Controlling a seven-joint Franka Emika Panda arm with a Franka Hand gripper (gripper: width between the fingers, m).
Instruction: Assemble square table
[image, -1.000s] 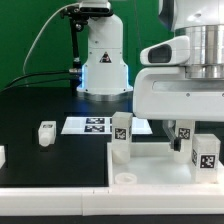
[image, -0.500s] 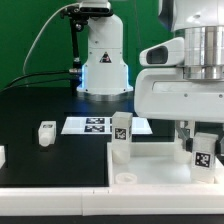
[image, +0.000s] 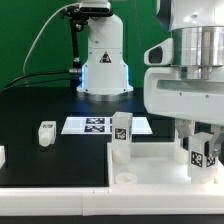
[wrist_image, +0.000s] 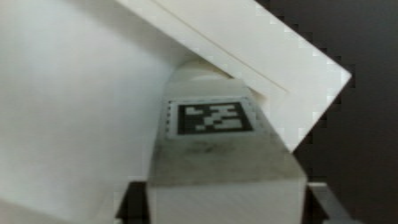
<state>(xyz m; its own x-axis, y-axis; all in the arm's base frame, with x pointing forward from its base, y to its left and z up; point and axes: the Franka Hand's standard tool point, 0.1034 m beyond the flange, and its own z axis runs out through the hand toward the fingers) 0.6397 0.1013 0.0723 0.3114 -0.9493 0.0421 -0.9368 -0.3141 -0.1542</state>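
Note:
The square table's white panel (image: 160, 172) lies at the front right of the exterior view. One tagged white leg (image: 121, 136) stands upright at its far left corner. My gripper (image: 203, 150) is shut on a second tagged leg (image: 204, 157) and holds it upright over the panel's right side. In the wrist view this leg (wrist_image: 214, 140) fills the middle, its tag facing the camera, with the dark fingers (wrist_image: 135, 202) on either side and the panel (wrist_image: 89, 90) behind it. Whether the leg touches the panel is hidden.
A loose white leg (image: 46, 133) lies on the black table at the left, and another white part (image: 2, 156) shows at the left edge. The marker board (image: 95, 125) lies flat behind the panel. The arm's base (image: 104, 60) stands at the back.
My gripper has closed on the leg, and the wrist has turned. The other parts have not moved.

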